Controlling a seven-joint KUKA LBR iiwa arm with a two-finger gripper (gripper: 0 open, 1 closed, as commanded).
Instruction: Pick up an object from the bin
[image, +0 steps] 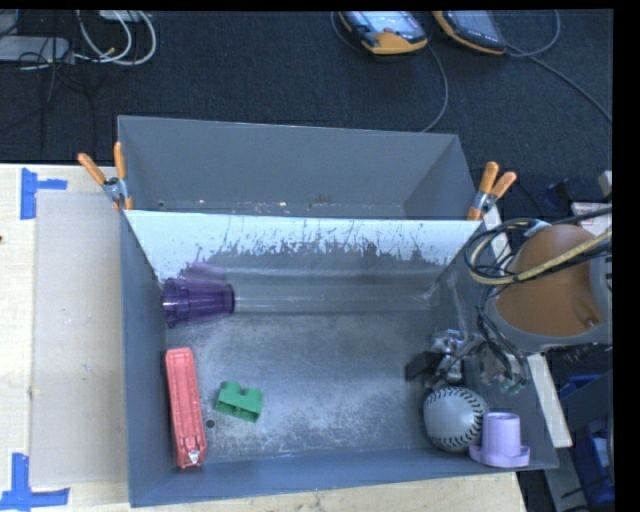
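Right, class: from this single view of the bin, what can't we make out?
Camera view: the ball's right edge, covered by the lilac cup.
Camera view: the bin floor beneath the end effector, hidden by the arm.
Camera view: any print on the red bar, too small.
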